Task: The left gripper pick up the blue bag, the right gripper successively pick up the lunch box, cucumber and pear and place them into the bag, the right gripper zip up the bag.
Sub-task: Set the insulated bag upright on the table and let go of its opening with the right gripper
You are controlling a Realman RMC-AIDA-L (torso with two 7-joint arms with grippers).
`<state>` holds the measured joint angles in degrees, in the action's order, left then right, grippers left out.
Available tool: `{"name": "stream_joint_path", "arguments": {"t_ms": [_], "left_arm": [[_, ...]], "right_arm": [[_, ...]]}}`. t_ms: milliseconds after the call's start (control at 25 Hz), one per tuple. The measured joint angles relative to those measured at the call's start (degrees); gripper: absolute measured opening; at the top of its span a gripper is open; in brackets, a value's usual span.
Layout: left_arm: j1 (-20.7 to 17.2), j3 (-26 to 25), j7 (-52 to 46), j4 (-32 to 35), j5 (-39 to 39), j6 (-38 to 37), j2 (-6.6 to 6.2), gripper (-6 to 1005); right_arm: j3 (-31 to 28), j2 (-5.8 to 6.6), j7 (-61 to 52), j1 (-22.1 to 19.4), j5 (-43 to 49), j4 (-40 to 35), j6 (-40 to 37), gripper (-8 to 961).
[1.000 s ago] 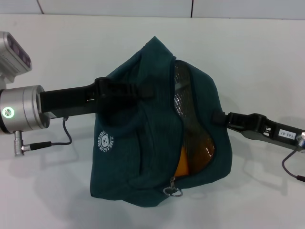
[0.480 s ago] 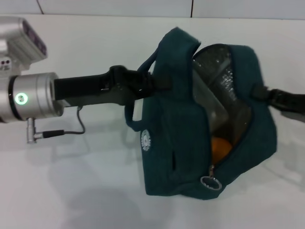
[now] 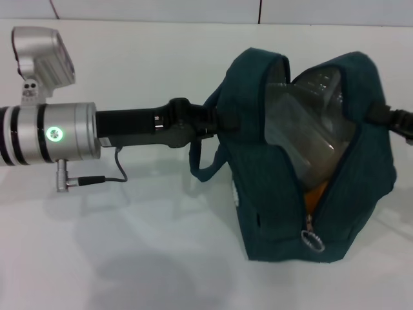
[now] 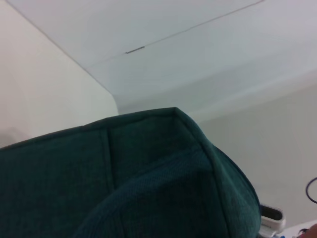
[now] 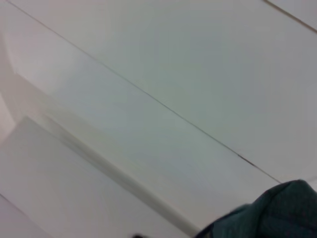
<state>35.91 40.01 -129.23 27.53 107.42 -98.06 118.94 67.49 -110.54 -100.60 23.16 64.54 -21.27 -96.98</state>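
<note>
The blue bag (image 3: 284, 219) stands upright on the white table (image 3: 129, 258), its mouth open and stretched wide. Silver foil lining (image 3: 310, 129) shows inside, and the orange pear (image 3: 316, 192) shows low in the opening. The lunch box cannot be told apart from the lining, and the cucumber is hidden. The ring zipper pull (image 3: 313, 241) hangs at the near end of the opening. My left gripper (image 3: 218, 121) is shut on the bag's left rim by a loop handle (image 3: 201, 169). My right gripper (image 3: 386, 116) is at the bag's right rim, mostly hidden. Bag fabric fills the lower part of the left wrist view (image 4: 124, 183) and a corner of the right wrist view (image 5: 277, 213).
The left arm's silver cylinder (image 3: 58, 134) with a green light and a cable (image 3: 97, 181) reaches across the table's left half. A wall panel (image 3: 193, 10) runs along the table's far edge.
Both arms and the bag have moved to the right. The bag has turned from slumped to upright, and its mouth has spread wider.
</note>
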Motion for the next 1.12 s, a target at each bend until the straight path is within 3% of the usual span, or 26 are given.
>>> {"name": "stream_joint_path", "arguments": {"t_ms": [320, 1000, 1120], "left_arm": [[0.14, 1.27, 0.24, -0.46, 0.19, 2.07, 0.21, 36], [0.3, 2.01, 0.14, -0.42, -0.02, 2.42, 0.15, 37], [0.31, 2.0, 0.23, -0.4, -0.04, 2.37, 0.09, 37]], "right_arm": [[0.25, -0.5, 0.92, 0.67, 1.83, 0.19, 2.6, 46], [-0.28, -0.16, 1.26, 0.25, 1.91, 0.1, 2.46, 61], [-0.39, -0.11, 2.6, 0.04, 1.77, 0.26, 1.26, 138]]}}
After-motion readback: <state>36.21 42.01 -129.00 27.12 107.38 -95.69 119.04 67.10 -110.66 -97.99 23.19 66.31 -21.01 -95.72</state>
